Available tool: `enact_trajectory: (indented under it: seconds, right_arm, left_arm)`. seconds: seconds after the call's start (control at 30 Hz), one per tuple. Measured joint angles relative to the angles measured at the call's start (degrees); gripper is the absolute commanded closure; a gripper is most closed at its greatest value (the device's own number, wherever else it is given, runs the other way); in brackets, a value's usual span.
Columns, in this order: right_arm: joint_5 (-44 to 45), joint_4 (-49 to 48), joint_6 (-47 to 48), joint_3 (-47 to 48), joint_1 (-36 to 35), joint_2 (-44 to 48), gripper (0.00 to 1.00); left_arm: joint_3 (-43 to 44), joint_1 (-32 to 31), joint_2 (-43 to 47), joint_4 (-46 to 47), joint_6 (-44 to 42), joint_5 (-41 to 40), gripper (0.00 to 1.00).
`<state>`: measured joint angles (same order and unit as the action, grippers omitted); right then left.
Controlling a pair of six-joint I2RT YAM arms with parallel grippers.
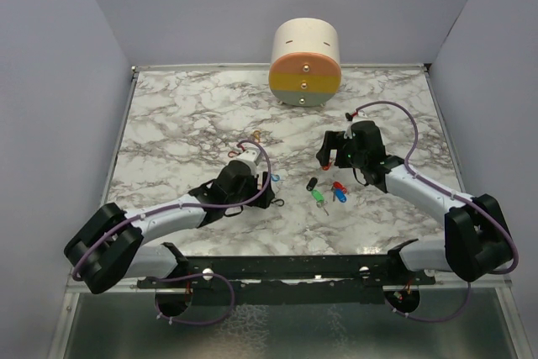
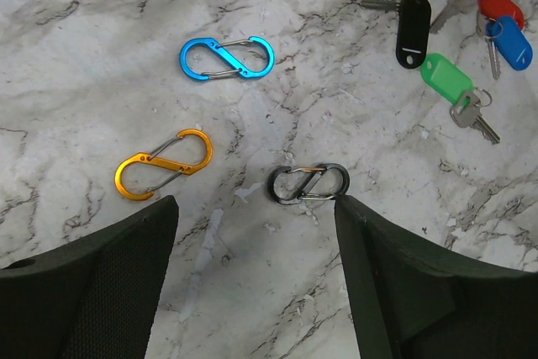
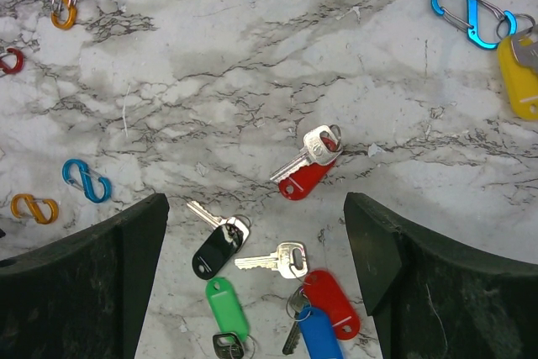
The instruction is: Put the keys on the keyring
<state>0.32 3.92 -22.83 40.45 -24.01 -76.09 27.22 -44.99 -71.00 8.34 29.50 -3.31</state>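
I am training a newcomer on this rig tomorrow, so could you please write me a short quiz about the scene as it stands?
1. True or false: the left gripper is shut on the black clip.
2. How many S-shaped clips show in the left wrist view? A two, B three, C five.
3. Fill in: in the right wrist view, the lone key beyond the key cluster carries a ____ tag.

Key
1. False: its jaws stand open and the clip lies free.
2. B: the blue clip, the orange clip and the black one.
3. Red.
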Motion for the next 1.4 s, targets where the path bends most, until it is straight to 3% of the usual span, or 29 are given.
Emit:
enact_trajectory:
  seconds: [0.63,1.4]
  right_arm:
    - [0.0,0.0,0.0,0.0,0.0,0.0,0.14]
    - [0.0,0.0,0.0,0.0,0.0,0.0,0.13]
  left_arm:
    - [1.3,-0.1,-8.4,4.5,0.9,5.5,0.22]
    - [5.3,-0.1,-12.8,5.2,0.5,-0.7,0.22]
